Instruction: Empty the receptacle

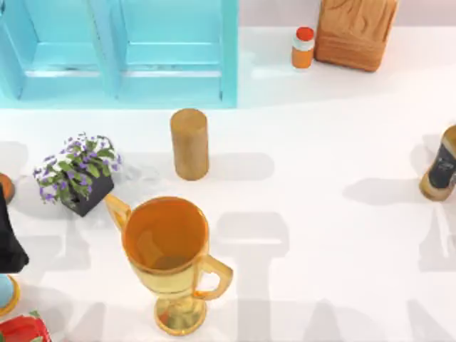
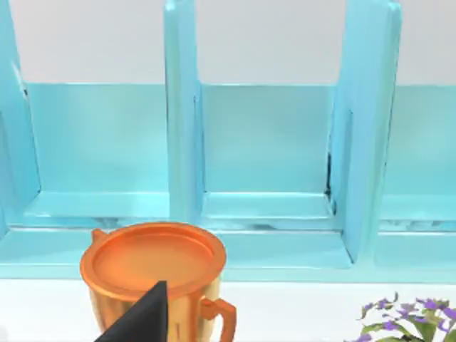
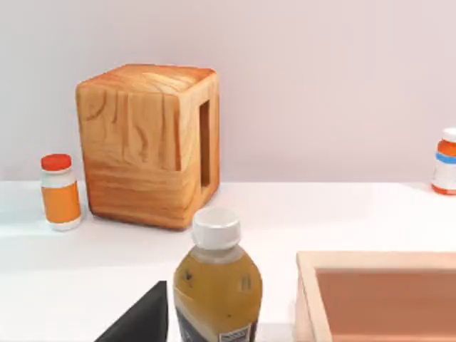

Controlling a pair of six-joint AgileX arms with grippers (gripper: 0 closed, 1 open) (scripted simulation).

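A large gold two-handled cup stands upright at the table's front middle, and I see nothing inside it. A smaller orange mug stands before the blue shelf, just beyond a dark part of my left gripper. My left arm is at the table's left edge. A bottle of yellowish liquid with a white cap stands close in front of a dark part of my right gripper, beside a shallow wooden box whose visible inside is bare. I cannot tell which of these is the receptacle.
A blue shelf fills the back left. A wooden cylinder and a potted purple plant stand mid-table. A wooden block and an orange pill bottle stand at the back right. The bottle is at the right edge.
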